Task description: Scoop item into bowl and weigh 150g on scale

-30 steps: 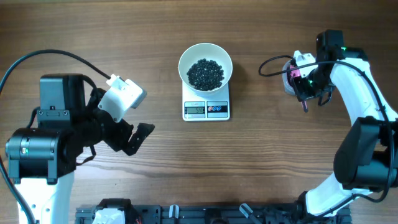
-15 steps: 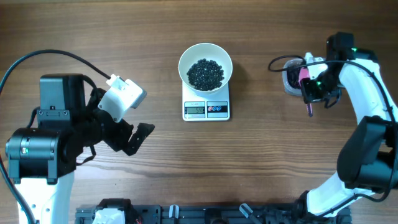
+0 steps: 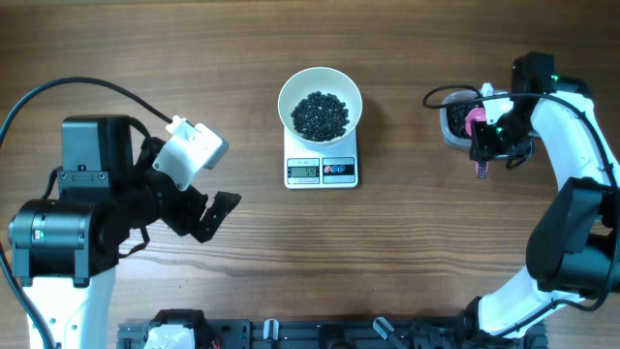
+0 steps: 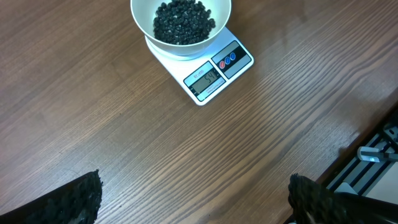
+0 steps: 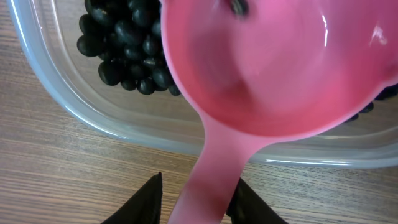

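- Judging by the empty pink scoop (image 5: 261,74) over the clear tub (image 5: 68,106), its handle crossing the rim, we took the step in hand to be setting the scoop down after filling.
- The right gripper (image 5: 200,198) straddled that handle with its jaws parted. Wood showed between one finger and the handle, so it was a loose hold at most.
- The left gripper (image 4: 199,202) hung spread wide and empty, well apart from everything.
- The beans (image 3: 320,114) lay heaped in the white bowl (image 3: 285,95), which sat on the scale (image 3: 322,173). We could read its display.
- Next, we judged, the right arm should lift off without snagging the handle, and then the reading needs checking.
- The table (image 3: 291,271) was brown wood grain with a dark rail along its near edge. No room showed beyond it.
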Available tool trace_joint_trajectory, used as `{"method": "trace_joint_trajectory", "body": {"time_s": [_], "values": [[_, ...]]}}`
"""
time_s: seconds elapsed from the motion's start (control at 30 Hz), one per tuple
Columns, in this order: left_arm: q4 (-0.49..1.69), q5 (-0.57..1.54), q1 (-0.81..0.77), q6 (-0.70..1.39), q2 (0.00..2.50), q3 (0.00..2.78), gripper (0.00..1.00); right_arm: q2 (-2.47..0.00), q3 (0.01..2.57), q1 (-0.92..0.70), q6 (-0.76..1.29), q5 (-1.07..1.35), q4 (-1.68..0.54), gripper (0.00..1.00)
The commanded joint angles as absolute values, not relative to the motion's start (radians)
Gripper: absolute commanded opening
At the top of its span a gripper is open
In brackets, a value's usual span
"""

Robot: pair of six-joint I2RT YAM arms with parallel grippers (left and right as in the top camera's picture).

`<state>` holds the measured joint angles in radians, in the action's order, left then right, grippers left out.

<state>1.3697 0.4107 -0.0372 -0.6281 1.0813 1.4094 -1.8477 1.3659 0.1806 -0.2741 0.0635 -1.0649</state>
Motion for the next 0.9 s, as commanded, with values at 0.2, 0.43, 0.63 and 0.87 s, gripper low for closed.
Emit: {"method": "trace_joint_trajectory", "body": {"time_s": [0.2, 0.43, 0.63, 0.87], "values": [[1.370, 0.426, -0.030, -0.647, 1.078, 1.423, 1.00, -1.864, 1.542, 0.189, -0.190, 0.096, -1.178, 0.71], [1.370, 0.426, -0.030, -0.647, 1.078, 1.423, 1.00, -1.744, 1.642, 0.229, -0.001, 0.286, -1.296, 0.97], [1.370, 0.426, -0.030, -0.647, 1.078, 1.423, 1.00, -1.499, 1.642, 0.303, 0.285, 0.312, -1.294, 1.00], [1.370, 0.426, -0.030, -0.647, 1.078, 1.423, 1.00, -1.231, 1.604, 0.315, 0.571, 0.203, -1.296, 1.00]]}}
